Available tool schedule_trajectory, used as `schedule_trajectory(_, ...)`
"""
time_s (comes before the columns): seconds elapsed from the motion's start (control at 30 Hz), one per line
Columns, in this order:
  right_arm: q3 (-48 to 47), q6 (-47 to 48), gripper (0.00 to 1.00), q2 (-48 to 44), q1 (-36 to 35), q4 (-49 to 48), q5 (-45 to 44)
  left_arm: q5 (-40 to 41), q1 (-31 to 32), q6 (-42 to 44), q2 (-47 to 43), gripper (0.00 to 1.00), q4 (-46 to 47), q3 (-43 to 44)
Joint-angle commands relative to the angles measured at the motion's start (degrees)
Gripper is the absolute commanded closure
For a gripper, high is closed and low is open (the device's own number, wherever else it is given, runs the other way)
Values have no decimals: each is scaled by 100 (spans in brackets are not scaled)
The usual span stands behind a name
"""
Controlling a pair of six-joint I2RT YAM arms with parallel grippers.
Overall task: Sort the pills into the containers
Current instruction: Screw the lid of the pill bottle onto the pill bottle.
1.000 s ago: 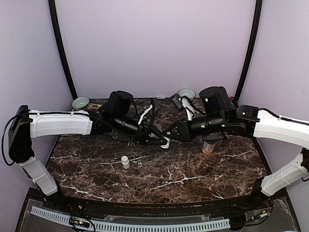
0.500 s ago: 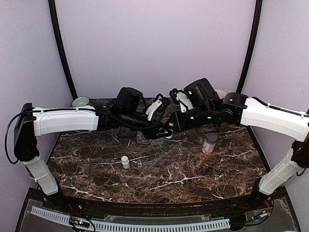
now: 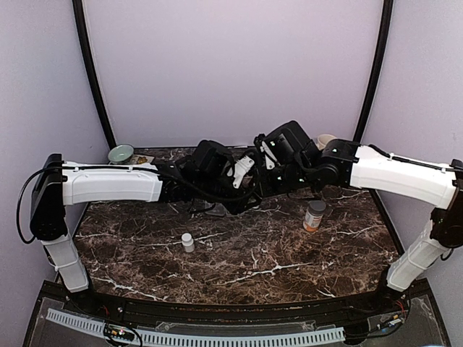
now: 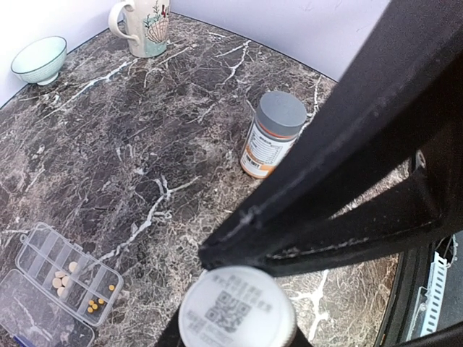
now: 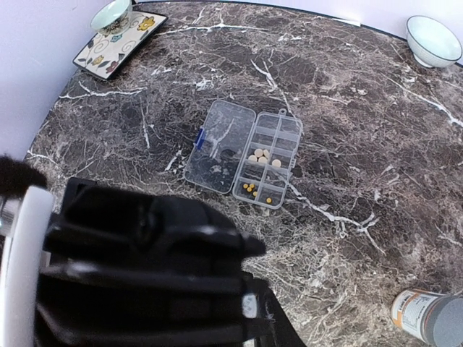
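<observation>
The clear pill box [image 5: 244, 155] lies open on the marble, with cream-white pills [image 5: 262, 155] in one compartment and small yellow pills [image 5: 253, 189] in another. It also shows in the left wrist view [image 4: 51, 293]. My left gripper [image 4: 239, 322] is shut on a small white bottle [image 4: 237, 309], whose round QR-labelled end faces the camera. My right gripper [image 3: 253, 186] meets it in mid-air above the table's middle. One black finger [image 4: 311, 195] of it crosses just above the bottle. In the right wrist view the left arm's black body hides the right jaws.
An orange bottle with a grey cap [image 3: 314, 215] stands on the right. A second white bottle [image 3: 187, 242] stands front-centre. A pale bowl [image 3: 121, 153] and a patterned tray [image 5: 119, 43] are at the back left. A mug [image 4: 142, 25] and another bowl [image 5: 432, 40] are at the back right.
Both arms have swung together: the left gripper moved right and down, and the right gripper pulled back and left. They stay joined. The orange bottle is now uncovered.
</observation>
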State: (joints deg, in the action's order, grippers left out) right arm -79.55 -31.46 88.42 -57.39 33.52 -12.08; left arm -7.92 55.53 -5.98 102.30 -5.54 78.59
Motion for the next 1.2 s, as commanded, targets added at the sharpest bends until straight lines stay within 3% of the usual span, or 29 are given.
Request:
schedule_trajectory(0.0,141,-70,87,-81,-220,-324,372,177,20,37,-272,89,675,-13)
schedule_trajectory(0.2,339,-125,74,-287,-174,-444,267,192,20,45,-281,93,684,-23)
schedule_trajectory(0.37,376,-97,78,-310,-139,-499,388,121,-10,59,-357,94,857,-169)
schedule_trajectory(0.87,763,-190,80,-745,-101,-748,592,-1560,-428,-36,-941,97,1715,-1094)
schedule_trajectory(1.17,1054,-79,79,-1210,-97,-1255,230,-2397,-429,30,-882,99,1577,-1089)
